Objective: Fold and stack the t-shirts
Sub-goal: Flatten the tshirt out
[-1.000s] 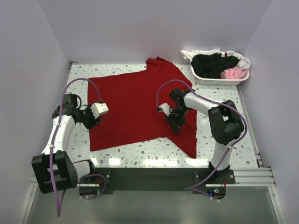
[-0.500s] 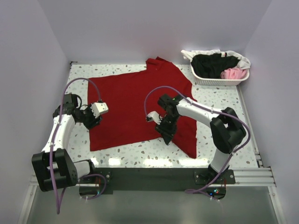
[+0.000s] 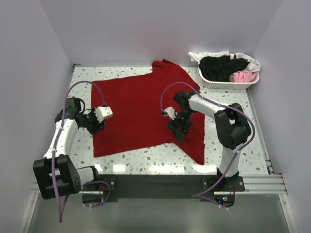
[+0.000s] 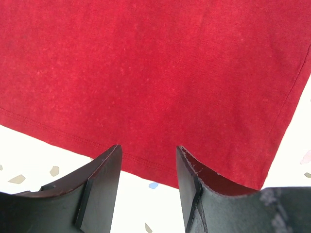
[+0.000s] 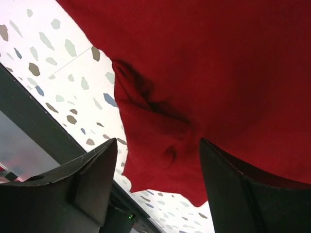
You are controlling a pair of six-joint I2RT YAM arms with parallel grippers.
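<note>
A large dark red t-shirt (image 3: 138, 109) lies spread flat on the speckled table. My left gripper (image 3: 95, 126) hovers at its left hem (image 4: 73, 138). Its jaws stand open (image 4: 148, 162) with only hem and bare table between them. My right gripper (image 3: 179, 130) is over the shirt's lower right part, open (image 5: 158, 155). It sits just above a wrinkled flap of red cloth (image 5: 155, 131) and holds nothing. Black (image 3: 218, 67), pink (image 3: 243, 76) and white (image 3: 214, 55) t-shirts lie bunched in the basket.
A white slotted basket (image 3: 228, 83) stands at the back right corner of the table. Pale walls close in the left, back and right sides. The dark mounting rail (image 3: 155, 183) runs along the near edge.
My right gripper has opened and let go of the red cloth, after swinging left and toward the near edge, then back a little. The left arm has not moved.
</note>
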